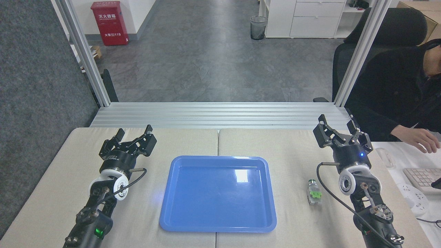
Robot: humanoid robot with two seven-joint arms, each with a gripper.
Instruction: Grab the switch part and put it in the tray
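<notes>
The right gripper (338, 129) has its jaws spread apart, and nothing is between them. It stands above the table (293, 144), near the far right edge. The switch part (314, 193) lies on the table on the near side of these jaws and a little to their left, just beside the right arm's black cable (327, 193), with its round metal end pointing away from the robot. The tray (218, 193) is further to the left of the switch part, apart from it, and it lies flat between both arms. The left gripper (134, 135) also has its jaws apart and holds nothing; the tray is to its right and nearer to the robot. A person's hand (415, 137) rests to the right of the right gripper, near a keyboard (422, 177).
</notes>
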